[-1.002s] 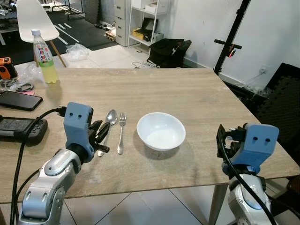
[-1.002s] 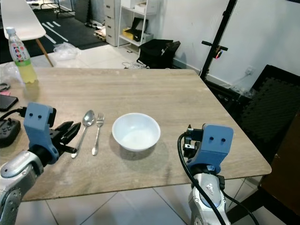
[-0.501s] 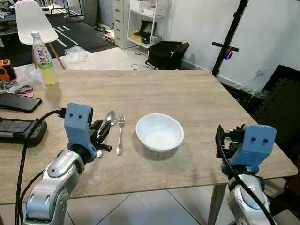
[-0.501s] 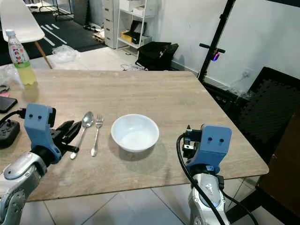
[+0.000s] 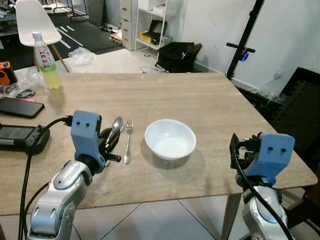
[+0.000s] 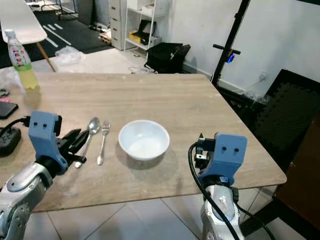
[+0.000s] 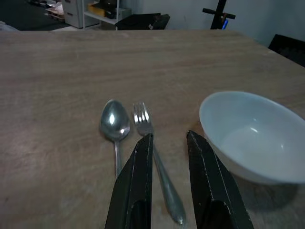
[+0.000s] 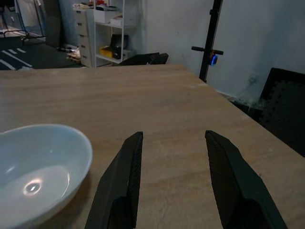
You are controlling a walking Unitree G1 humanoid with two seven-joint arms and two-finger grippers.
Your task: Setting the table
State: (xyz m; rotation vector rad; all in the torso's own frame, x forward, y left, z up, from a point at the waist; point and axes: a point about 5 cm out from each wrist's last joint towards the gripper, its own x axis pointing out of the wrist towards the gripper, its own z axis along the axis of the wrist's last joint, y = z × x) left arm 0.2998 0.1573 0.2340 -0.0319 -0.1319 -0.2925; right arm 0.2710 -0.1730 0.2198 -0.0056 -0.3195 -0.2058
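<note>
A wide wooden table is seen from above, its far left part cut off by the frame edge. Both silver arms are raised at the near edge, each capped by a blue wrist housing. The left gripper is held well above the tabletop with its two black fingers set a narrow gap apart and nothing between them; the handle of the fork is seen just past and between the fingertips. The right gripper is poised near the table's right corner, its fingers spread wide and empty, pointing across the bare wood.

A white bowl is placed upright near the middle of the near side, empty inside. Just to its left the fork is laid, and beside that a spoon, both lengthwise with their heads away from the robot; the spoon's handle is partly hidden behind the left gripper
</note>
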